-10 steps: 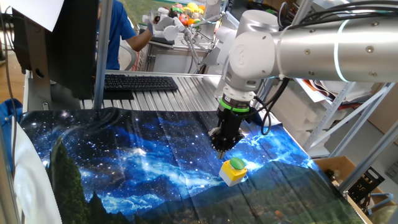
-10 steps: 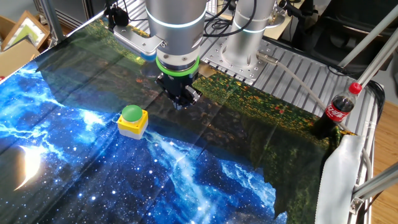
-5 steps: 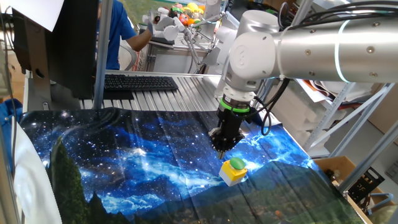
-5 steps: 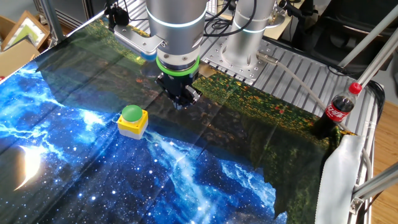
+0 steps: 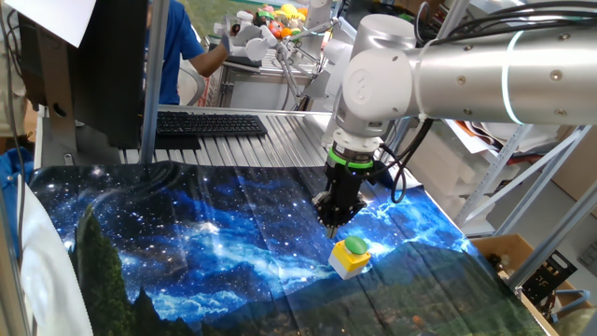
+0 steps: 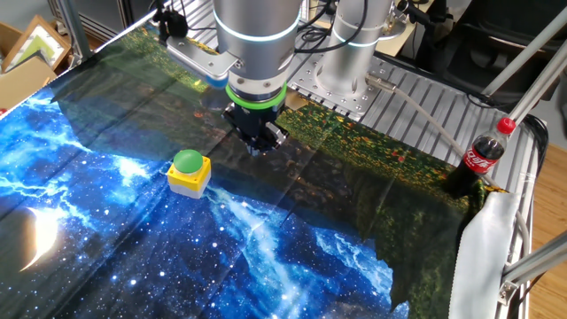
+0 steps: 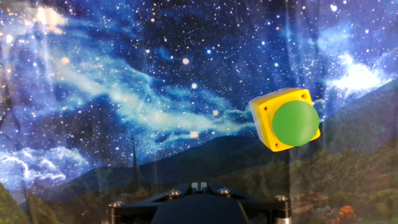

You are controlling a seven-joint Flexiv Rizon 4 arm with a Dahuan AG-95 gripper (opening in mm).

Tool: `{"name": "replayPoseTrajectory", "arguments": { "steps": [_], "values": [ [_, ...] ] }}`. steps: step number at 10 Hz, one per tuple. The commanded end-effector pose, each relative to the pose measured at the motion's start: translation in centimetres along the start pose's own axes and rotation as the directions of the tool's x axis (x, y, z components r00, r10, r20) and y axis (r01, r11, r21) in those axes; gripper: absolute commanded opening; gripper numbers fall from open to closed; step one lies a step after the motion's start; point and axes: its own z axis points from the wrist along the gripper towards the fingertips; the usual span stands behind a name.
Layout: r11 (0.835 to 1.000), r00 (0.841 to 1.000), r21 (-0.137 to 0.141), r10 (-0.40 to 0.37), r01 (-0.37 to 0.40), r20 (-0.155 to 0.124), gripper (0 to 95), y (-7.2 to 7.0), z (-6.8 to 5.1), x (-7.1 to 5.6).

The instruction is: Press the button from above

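The button, a green domed cap in a small yellow box, sits on the starry blue cloth. It also shows in the other fixed view and at the right of the hand view. My gripper points straight down and hovers above the cloth, off to one side of the button and not touching it. In the other fixed view the gripper is to the button's right and a little farther back. In the hand view the fingertips sit pressed together, holding nothing.
The galaxy-print cloth covers the table. A cola bottle stands at the cloth's right edge by the metal slats. A keyboard lies behind the cloth. A person in blue stands at the back. Metal frame posts rise at the right.
The arm has shifted only very slightly sideways. The button has not moved.
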Motion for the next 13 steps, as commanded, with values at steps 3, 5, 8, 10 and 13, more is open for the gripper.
{"name": "replayPoseTrajectory", "arguments": {
  "steps": [3, 5, 8, 10, 13],
  "values": [
    [0.999, 0.999, -0.009, 0.035, -0.035, -0.002, 76.0, -0.06, -0.02, 0.06],
    [0.999, 0.999, -0.013, 0.051, -0.051, -0.002, 76.0, -0.06, -0.02, 0.06],
    [0.999, 0.999, -0.019, 0.035, -0.035, -0.003, 38.0, -0.06, -0.02, 0.06],
    [0.999, 1.000, -0.027, 0.020, -0.020, -0.008, 0.0, -0.06, -0.02, 0.06],
    [1.000, 1.000, -0.025, 0.016, -0.017, -0.008, 0.0, -0.06, -0.02, 0.06]
  ]
}}
